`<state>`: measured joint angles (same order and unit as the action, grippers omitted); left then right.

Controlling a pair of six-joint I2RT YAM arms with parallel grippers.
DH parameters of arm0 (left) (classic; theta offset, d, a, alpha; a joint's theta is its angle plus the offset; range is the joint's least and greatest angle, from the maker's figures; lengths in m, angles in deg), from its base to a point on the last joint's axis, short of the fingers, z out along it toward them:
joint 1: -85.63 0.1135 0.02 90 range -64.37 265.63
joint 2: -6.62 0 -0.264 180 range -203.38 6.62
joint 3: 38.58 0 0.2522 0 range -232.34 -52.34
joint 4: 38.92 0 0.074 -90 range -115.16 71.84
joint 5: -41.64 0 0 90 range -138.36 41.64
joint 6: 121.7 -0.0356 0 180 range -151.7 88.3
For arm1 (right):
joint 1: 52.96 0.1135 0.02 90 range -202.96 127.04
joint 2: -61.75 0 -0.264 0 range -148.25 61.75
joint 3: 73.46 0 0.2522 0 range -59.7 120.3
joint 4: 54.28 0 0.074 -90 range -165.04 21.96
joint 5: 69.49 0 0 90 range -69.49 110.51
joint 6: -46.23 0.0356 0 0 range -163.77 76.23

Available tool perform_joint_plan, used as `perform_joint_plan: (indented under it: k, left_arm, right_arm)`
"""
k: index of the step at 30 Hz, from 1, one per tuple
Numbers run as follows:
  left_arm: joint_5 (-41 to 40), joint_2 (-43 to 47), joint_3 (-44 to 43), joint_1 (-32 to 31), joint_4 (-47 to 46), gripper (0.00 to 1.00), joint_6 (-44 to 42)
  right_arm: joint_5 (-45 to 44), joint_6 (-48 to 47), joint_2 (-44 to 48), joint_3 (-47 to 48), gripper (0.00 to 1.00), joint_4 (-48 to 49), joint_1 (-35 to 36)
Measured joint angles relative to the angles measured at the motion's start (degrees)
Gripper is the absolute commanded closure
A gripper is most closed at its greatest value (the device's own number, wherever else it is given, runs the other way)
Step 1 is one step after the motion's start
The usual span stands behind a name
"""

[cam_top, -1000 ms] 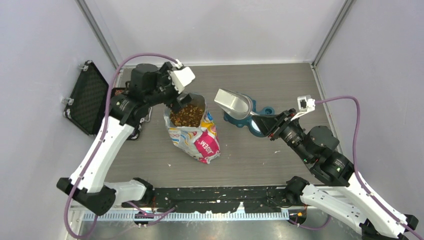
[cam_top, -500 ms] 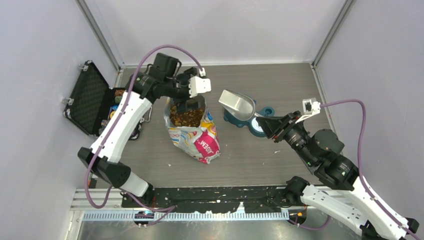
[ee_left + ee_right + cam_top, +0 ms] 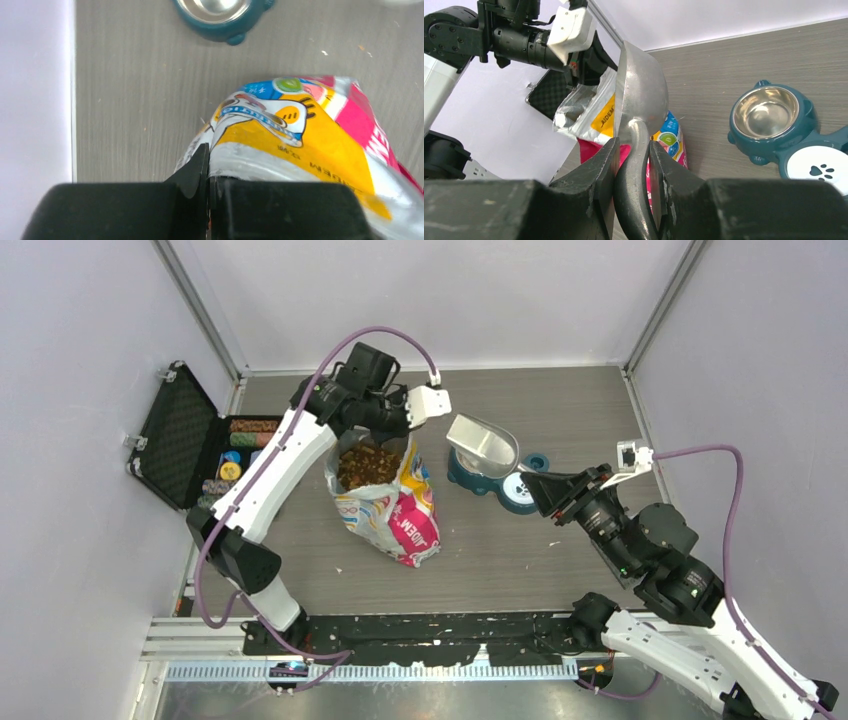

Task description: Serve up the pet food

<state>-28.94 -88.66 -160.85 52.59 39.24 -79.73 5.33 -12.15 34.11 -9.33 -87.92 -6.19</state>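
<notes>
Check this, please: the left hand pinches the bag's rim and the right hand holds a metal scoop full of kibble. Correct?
No: the top external view shows the scoop empty. The left hand pinches the rim of the bag and the right hand holds an empty scoop.

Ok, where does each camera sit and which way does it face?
Top external: above and behind the bases, looking down on the table; left arm, right arm, bag, scoop and bowl show.
Left wrist: looks down past the left gripper, shut on the bag's rim; bowl beyond.
Right wrist: looks along the right gripper and its scoop toward bag and left arm; bowl at right.
Shared: bag and bowl appear in all three.
</notes>
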Motion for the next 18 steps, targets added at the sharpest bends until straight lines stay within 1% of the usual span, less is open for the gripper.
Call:
perform_joint_plan:
  k: [4,6,9,11,13,18]
  left_arm:
    - [-12.72,0.09,1.05,-0.92,-7.74,1.00,14.01]
    - [-19.10,-0.79,-0.35,-0.94,-8.02,1.00,20.17]
    - [-28.28,-5.03,-6.69,0.50,-6.36,1.00,27.69]
    - [-34.51,-7.82,-9.46,1.88,-6.32,1.00,31.10]
    - [-38.47,-9.07,-9.94,2.73,-6.78,1.00,32.68]
    - [-41.94,-9.20,-9.94,3.80,-6.93,1.00,34.88]
  right_arm:
    - [-1.16,-0.33,0.79,-0.07,0.95,0.04,0.00]
    - [-1.73,-0.52,1.27,-0.35,0.95,0.07,0.00]
    - [-2.45,-0.98,1.66,-0.76,0.95,0.09,0.00]
    - [-2.80,-1.27,1.64,-0.90,0.95,0.07,0.00]
    - [-3.06,-1.38,1.66,-1.11,0.95,0.09,0.00]
    - [-3.56,-1.77,1.07,-1.25,0.95,0.13,0.00]
